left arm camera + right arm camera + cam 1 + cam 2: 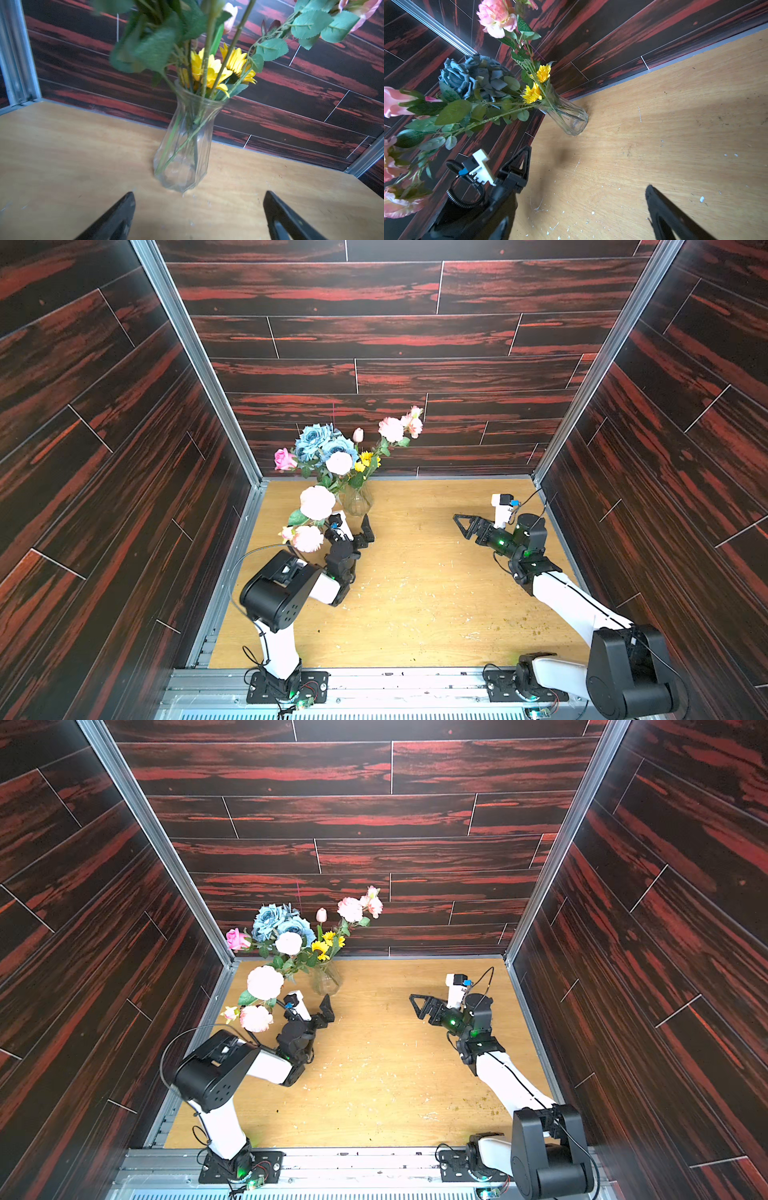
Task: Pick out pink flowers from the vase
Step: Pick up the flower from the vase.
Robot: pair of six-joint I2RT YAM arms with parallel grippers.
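Walls (374,335) in here are looking wild: dark brown planks streaked all over with red grain, thin pale lines between them. The table (415,605) is showing light yellowish wood, speckled with little white flecks (701,199). The vase (356,502) is looking clear, with green stems (172,141) showing through the glass. The pink flowers (317,502) are coming off pale, nearly white at nine o'clock of the vase and rosier at one o'clock. One deeper pink rose (284,459) is glowing at ten. The blue roses (318,439) are looking dusty grey-blue, the sunflowers (365,458) bright yellow. The left gripper (199,193) and right gripper (460,526) are both looking matte black, and the arms (282,647) are mixing white and black.
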